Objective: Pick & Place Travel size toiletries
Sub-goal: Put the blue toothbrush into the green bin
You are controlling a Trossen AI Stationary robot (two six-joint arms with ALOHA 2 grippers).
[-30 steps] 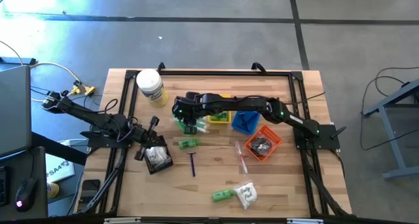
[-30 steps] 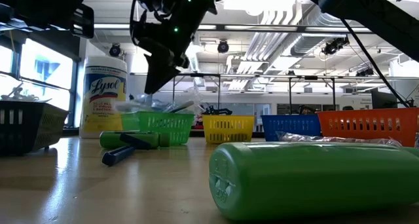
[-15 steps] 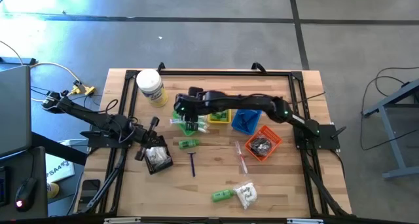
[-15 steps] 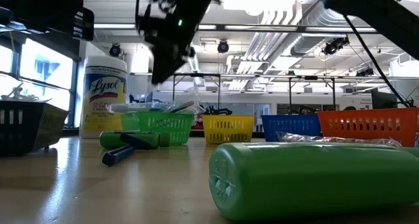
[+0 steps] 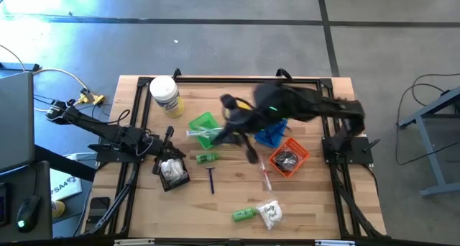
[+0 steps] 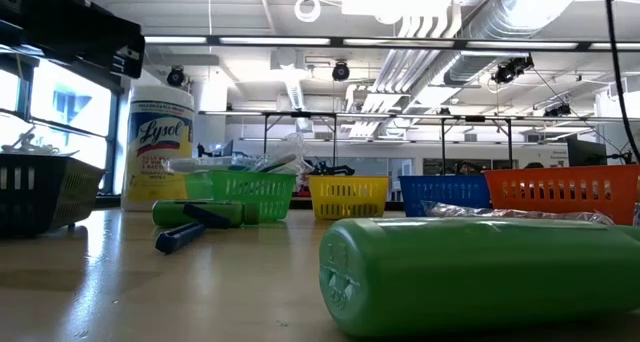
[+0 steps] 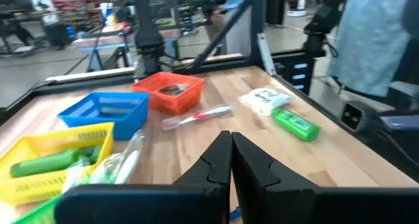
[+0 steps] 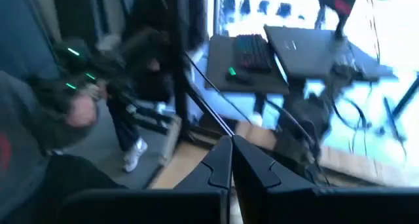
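Observation:
Travel size toiletries lie scattered on the table: a green bottle (image 5: 207,157), a dark razor (image 5: 211,179), a clear-wrapped pink stick (image 5: 264,172), another green bottle (image 5: 244,215) and a white sachet (image 5: 270,213). Clear-wrapped sticks lie in the green basket (image 5: 203,127), and a green bottle (image 7: 46,162) lies in the yellow basket (image 7: 52,152). My right gripper (image 8: 230,140) is shut and empty. It is held high over the table's middle, blurred, pointing toward the left edge. My left gripper (image 5: 169,134) is shut and empty, at the left by the black basket (image 5: 172,172), which holds white sachets.
A big white jar (image 5: 164,95) with a yellow label stands at the far left. The blue basket (image 5: 272,134) and orange basket (image 5: 289,157) sit right of centre. A person stands beyond the table's front edge, near a desk with a keyboard (image 8: 252,54).
My right gripper has risen fast from just above the green basket. It has tipped from pointing down to nearly level and has left the low view. The green basket now shows uncovered in the high view.

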